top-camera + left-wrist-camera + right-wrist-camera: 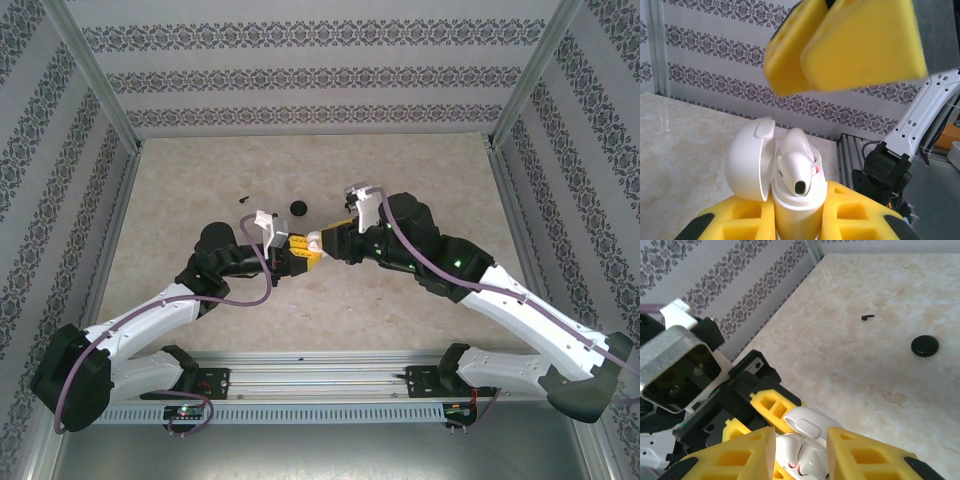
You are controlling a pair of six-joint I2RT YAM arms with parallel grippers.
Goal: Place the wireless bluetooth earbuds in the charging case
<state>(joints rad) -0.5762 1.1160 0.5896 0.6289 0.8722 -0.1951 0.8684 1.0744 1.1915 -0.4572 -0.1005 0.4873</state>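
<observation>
Left claw [799,220] clamped on charging case [750,165], right claw [801,442] apart above it, arms angled inward

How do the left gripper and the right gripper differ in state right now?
The left gripper is shut on the charging case; the right gripper is open, holding nothing. The left gripper clasps the case's base, while the right gripper hovers off its open top. Both are yellow-tipped and face each other.

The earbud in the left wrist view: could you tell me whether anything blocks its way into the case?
Nothing visible does: the lid stands open to the left, the earbud sits in the mouth of the charging case, and the right fingers hang clear above.
</observation>
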